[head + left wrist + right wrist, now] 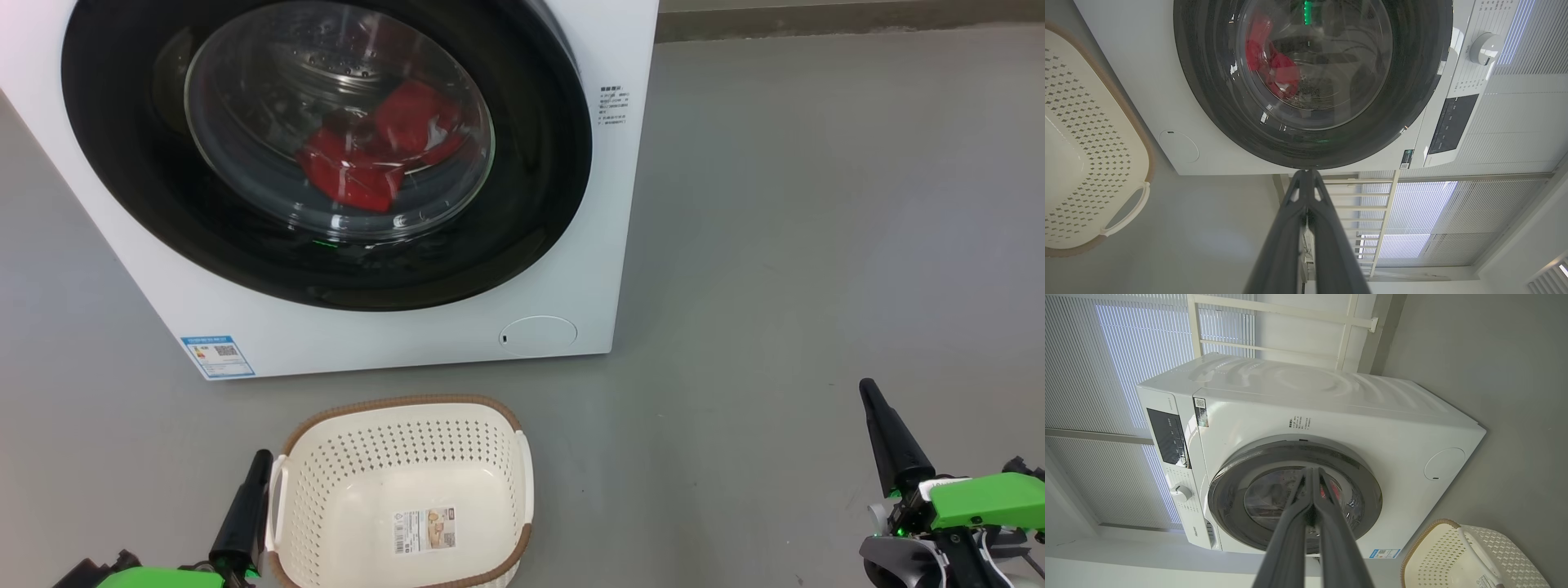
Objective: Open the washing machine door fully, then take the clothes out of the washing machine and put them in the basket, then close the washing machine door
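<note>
Front-loader washing machine (392, 343) on grey floor (816, 245), front turned toward robot, slightly skewed in head view. Door (539, 204) shut flat against front, black rim w/ clear glass centre facing outward. Clothes (367, 155) inside drum behind glass: red crumpled bundle, low in drum, no clear long axis. Blue energy label (218, 356) at front's lower left, round hatch (538, 335) at lower right.

Basket (400, 402) on floor just in front of machine, apart from it, open side up, handles at left & right ends. Near edge cut by frame, so long axis can't be called. Paper label (424, 529) flat on basket bottom.

Left end effector (261, 457) at lower left, fingers pressed together, gripping nothing, long axis pointing toward machine. Tip just beside basket's left handle; contact can't be told.

Right end effector (867, 388) at lower right, well apart from basket, over floor, likewise closed tight w/ nothing held, leaning slightly left toward machine.

In right wrist view: control panel (1167, 437) & dial (1181, 493) along machine's top, blinds (1106, 375) behind.
</note>
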Robot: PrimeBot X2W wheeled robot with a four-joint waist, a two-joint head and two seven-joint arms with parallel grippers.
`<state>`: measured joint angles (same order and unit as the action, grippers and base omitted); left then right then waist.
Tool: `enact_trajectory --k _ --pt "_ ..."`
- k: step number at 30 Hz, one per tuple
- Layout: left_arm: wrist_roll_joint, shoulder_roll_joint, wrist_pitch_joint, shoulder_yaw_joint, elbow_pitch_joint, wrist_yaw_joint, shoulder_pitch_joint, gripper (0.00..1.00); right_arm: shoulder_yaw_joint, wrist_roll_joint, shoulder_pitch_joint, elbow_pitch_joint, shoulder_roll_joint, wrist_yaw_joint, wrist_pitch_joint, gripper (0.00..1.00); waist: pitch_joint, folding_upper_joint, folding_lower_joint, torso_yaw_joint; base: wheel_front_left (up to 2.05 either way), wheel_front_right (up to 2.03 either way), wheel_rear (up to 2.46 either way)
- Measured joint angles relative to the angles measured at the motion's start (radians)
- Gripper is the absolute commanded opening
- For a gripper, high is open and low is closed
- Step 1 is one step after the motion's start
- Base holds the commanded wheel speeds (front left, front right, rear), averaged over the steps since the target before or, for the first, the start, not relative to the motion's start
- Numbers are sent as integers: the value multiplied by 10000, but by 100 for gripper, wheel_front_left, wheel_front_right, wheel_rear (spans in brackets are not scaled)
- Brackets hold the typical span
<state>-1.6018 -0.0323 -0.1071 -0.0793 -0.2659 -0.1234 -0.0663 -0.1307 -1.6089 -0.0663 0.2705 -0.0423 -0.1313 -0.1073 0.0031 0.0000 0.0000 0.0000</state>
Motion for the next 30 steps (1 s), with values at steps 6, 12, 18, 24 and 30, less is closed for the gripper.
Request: enact_trajectory --k 6,12,18,24,30 --pt "0 0 0 0 0 0 0 0 0 0 0 0 0 0 0 0 0 0 0 0 0 0 0" --pt "0 0 0 0 0 0 0 0 0 0 0 0 0 0 0 0 0 0 0 0 0 0 0" --pt "2 79 4 36 -249 10 103 100 42 0 115 261 67 -2 4 100 0 0 0 0 0 0 0" --pt "2 205 46 109 -610 10 467 100 138 0 571 639 226 0 33 100 9 0 1 8 0 0 0" --pt "0 203 207 144 -591 10 463 100 194 0 569 537 226 -2 151 100 -24 0 4 25 0 0 0"
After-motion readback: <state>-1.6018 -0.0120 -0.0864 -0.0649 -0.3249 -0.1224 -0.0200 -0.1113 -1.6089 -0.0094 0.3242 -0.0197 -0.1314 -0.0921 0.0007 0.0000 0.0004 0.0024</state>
